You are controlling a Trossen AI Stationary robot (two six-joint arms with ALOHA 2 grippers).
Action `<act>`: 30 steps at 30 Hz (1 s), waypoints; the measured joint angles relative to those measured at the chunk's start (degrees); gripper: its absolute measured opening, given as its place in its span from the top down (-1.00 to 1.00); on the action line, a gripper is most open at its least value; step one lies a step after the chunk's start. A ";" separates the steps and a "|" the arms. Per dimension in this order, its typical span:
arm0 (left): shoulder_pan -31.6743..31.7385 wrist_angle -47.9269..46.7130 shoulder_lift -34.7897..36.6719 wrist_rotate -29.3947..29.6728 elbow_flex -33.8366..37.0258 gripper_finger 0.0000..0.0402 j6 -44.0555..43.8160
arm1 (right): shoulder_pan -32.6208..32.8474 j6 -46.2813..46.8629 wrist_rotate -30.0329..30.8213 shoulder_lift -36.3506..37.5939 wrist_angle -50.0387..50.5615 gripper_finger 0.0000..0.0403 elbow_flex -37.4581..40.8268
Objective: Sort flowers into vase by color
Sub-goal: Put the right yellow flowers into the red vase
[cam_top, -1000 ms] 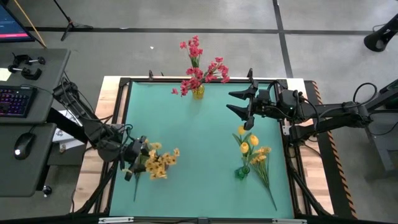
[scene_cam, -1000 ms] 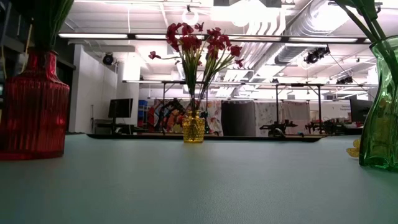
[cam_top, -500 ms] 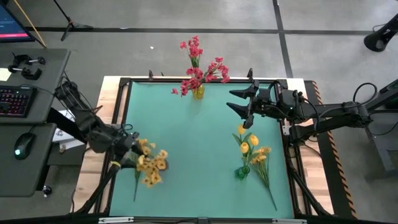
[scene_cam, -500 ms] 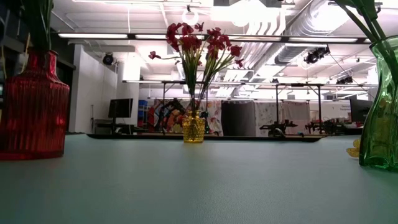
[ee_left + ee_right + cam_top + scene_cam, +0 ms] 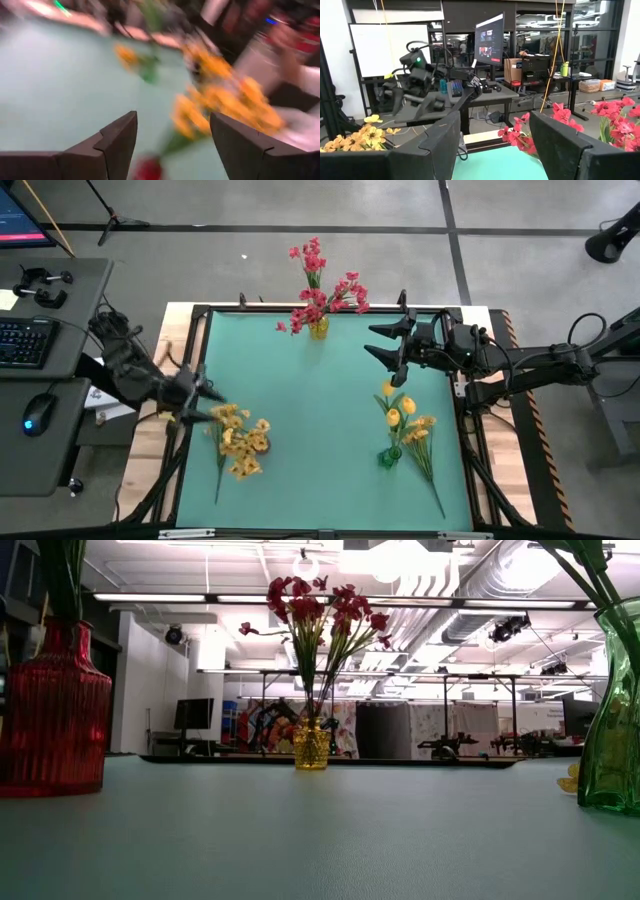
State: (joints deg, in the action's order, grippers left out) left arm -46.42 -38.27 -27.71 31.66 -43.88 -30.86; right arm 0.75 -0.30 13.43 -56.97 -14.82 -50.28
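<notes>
Orange-yellow flowers (image 5: 240,442) stand in a red vase (image 5: 52,705) at the table's near left. My left gripper (image 5: 205,398) is open and empty beside them, over the table's left edge; its blurred wrist view shows the flowers (image 5: 225,85) ahead of the gripper (image 5: 172,117). Red-pink flowers (image 5: 322,290) stand in a small yellow vase (image 5: 311,745) at the far edge. Yellow tulip buds (image 5: 395,408) stand in a green vase (image 5: 388,457) at the near right. My right gripper (image 5: 385,342) is open and empty above the far right, as its wrist view (image 5: 492,115) shows.
A spray with small yellow blossoms (image 5: 420,430) shows beside the green vase, its stem (image 5: 432,480) running toward the near right corner. The middle of the green mat (image 5: 310,410) is bare. A desk with keyboard and mouse (image 5: 40,340) stands left of the table.
My left gripper has drawn back from the orange-yellow flowers toward the table's left edge and somewhat toward the far edge. The flower bunch has shifted a little to the left and now stands free of the gripper.
</notes>
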 joint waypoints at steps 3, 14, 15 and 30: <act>0.00 1.96 0.95 16.76 -0.42 -0.19 8.33 | 0.00 -0.15 0.17 0.00 0.08 -0.14 0.00; 8.04 6.62 -0.87 33.20 0.02 -0.19 15.74 | -0.02 4.51 11.40 0.00 16.05 -0.14 -0.01; 9.15 6.49 -1.67 32.45 0.24 -0.19 14.87 | -0.02 5.32 12.45 0.00 18.40 -0.14 0.00; 33.96 39.36 -7.87 4.64 18.44 -0.19 23.82 | -13.21 18.80 22.24 -0.02 35.83 -0.14 0.00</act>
State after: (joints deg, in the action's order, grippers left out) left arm -12.46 1.09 -35.58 36.30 -25.43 -7.04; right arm -12.46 18.50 35.67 -56.99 21.02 -50.28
